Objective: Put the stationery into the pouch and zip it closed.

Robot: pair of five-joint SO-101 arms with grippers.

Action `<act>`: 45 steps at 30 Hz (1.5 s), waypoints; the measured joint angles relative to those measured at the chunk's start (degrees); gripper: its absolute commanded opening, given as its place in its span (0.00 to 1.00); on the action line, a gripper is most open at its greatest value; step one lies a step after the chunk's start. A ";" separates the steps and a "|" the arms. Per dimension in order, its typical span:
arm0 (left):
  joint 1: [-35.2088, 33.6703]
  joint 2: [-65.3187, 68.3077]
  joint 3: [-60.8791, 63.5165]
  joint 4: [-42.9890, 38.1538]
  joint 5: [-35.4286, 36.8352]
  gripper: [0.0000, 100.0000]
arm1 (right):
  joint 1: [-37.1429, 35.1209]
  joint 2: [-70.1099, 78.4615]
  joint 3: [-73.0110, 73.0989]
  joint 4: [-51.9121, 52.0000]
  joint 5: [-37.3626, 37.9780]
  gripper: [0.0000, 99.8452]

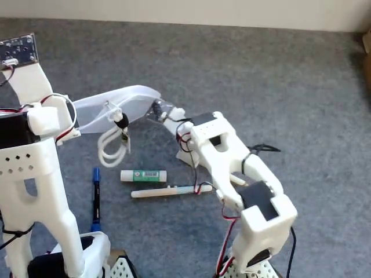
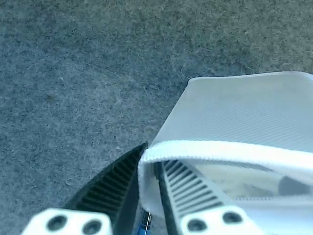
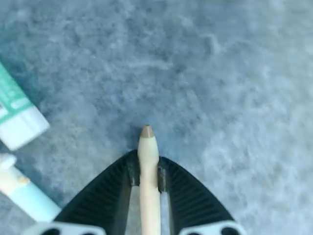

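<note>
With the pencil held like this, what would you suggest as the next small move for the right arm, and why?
Probably lift the pencil up off the carpet first, then carry it over to the pouch. The pencil is clamped with its tip protruding, and the left tool holds the pouch's rim away from the pencil.

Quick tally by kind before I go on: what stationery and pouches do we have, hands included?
Pens: 2, slim blue pen and pale white pen on the grey carpet
Glue sticks: 1, white glue stick with green label
Pencils: 1, cream pencil in the right hand
Pouches: 1, translucent white mesh pouch in the left hand
Total: 5
</note>
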 measured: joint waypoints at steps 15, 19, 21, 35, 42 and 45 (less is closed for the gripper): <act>7.03 -0.97 1.93 -0.09 -0.18 0.01 | 2.73 -19.60 11.34 0.18 0.00 0.00; 9.93 -0.97 2.11 -0.09 -0.09 0.01 | 4.48 -21.98 11.34 0.18 0.00 0.00; 10.46 -0.97 2.11 -0.18 0.00 0.01 | 4.57 -23.38 11.34 0.18 -1.23 0.00; 15.30 -0.97 2.29 -0.53 -0.18 0.01 | 4.84 -43.69 15.91 0.18 -21.54 0.00; 18.29 -0.97 2.29 -1.41 -0.26 0.01 | 5.54 -57.76 20.66 0.18 -28.40 0.00; 18.55 -0.97 2.29 -1.41 -0.26 0.01 | 5.54 -64.26 22.59 0.26 -29.36 0.00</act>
